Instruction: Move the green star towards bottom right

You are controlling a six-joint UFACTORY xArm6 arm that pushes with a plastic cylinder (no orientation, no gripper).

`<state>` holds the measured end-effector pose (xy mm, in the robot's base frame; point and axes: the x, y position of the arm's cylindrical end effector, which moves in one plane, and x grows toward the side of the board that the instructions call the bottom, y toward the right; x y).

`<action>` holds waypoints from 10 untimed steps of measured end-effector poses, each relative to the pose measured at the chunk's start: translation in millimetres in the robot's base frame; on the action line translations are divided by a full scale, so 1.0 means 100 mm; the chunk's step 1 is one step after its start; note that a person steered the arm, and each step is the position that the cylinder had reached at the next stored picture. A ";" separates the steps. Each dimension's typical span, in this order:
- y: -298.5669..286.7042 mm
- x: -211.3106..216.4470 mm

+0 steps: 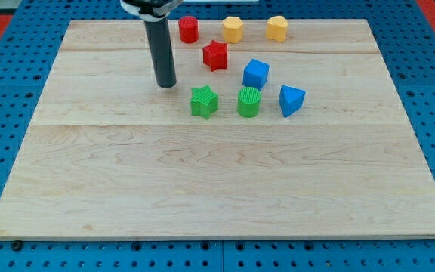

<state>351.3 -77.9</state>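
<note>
The green star lies on the wooden board a little above the middle. My tip rests on the board up and to the left of the star, a short gap apart from it. A green cylinder stands just to the right of the star.
A blue triangular block lies right of the green cylinder, a blue cube above it. A red star sits above the green star. Along the top edge are a red cylinder and two yellow blocks.
</note>
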 end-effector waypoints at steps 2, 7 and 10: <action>0.35 0.29; 0.54 1.28; 0.34 0.81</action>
<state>431.9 -43.5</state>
